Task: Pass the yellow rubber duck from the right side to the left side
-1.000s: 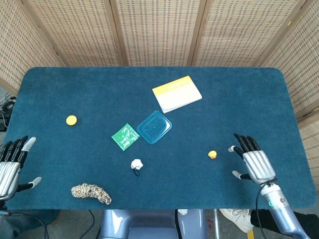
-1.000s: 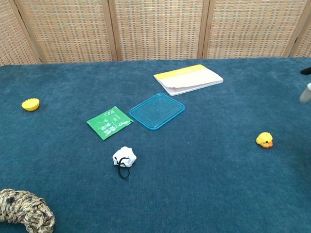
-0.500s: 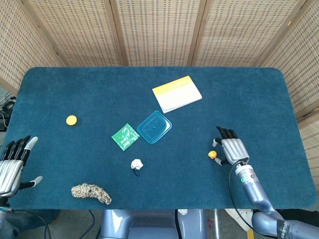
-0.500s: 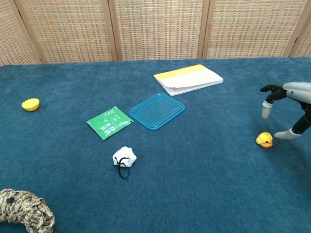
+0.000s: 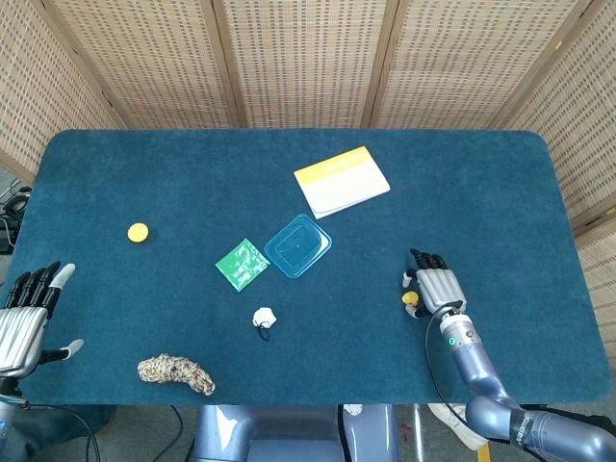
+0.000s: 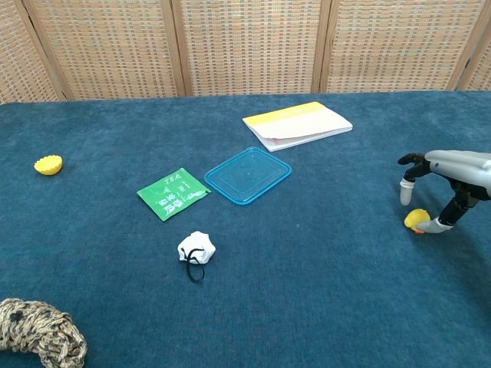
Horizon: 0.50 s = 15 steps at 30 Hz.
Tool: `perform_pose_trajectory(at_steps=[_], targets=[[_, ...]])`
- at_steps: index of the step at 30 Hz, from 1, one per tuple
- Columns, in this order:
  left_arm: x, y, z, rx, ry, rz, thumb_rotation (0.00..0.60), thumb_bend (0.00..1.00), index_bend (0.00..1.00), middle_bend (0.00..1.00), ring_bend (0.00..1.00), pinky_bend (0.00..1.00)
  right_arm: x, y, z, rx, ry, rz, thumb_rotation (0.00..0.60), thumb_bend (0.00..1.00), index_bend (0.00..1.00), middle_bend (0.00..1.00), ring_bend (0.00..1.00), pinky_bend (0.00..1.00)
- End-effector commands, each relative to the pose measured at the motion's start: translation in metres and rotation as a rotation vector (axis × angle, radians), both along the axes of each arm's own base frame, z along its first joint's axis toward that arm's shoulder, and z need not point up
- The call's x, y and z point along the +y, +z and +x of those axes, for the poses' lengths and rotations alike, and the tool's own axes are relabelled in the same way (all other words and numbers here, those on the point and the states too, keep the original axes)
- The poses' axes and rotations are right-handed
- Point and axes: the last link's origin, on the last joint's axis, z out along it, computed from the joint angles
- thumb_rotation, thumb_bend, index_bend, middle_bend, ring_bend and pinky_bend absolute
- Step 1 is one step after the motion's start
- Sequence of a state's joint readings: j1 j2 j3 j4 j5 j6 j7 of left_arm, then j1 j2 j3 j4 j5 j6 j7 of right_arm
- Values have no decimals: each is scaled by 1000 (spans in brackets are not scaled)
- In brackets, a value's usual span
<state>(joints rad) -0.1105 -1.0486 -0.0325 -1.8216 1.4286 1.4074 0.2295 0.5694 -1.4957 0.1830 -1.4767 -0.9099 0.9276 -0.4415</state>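
Observation:
The small yellow rubber duck [image 5: 410, 298] [image 6: 416, 220] sits on the blue table cloth at the right. My right hand [image 5: 439, 288] [image 6: 454, 166] arches over it from the right with fingers spread. In the chest view the thumb touches the duck's right side, while one finger hangs just above and left of it without touching. The duck still rests on the cloth. My left hand [image 5: 25, 319] hovers at the table's left front edge, fingers apart, holding nothing; only the head view shows it.
A blue plastic lid [image 5: 297, 244], a green tea packet [image 5: 243, 263] and a white wad with a black loop [image 5: 265, 318] lie mid-table. A yellow-edged notebook [image 5: 341, 181] lies behind. A yellow cap [image 5: 139, 232] and a rope coil [image 5: 175, 373] lie at the left.
My right hand has moved left from the table's right edge to arch over the duck, and its thumb now touches it. The duck and left hand have stayed put.

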Motion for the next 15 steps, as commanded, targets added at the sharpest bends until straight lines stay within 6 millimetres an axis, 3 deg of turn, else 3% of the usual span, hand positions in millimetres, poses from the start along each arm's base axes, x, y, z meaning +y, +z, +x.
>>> perform_pose_trajectory(at_steps=[1, 10, 15], targets=[[0, 0, 0, 1, 3, -1, 600, 38, 0, 0, 0, 0, -1, -2, 0, 8, -1, 5, 600, 241, 423, 0, 0, 0], [2, -3, -2, 7, 9, -9, 600, 39, 0, 0, 0, 0, -1, 0, -8, 34, -21, 6, 600, 240, 433, 0, 0, 0], [2, -4, -2, 10, 11, -9, 600, 38, 0, 0, 0, 0, -3, -1, -8, 33, -20, 9, 600, 246, 487, 0, 0, 0]])
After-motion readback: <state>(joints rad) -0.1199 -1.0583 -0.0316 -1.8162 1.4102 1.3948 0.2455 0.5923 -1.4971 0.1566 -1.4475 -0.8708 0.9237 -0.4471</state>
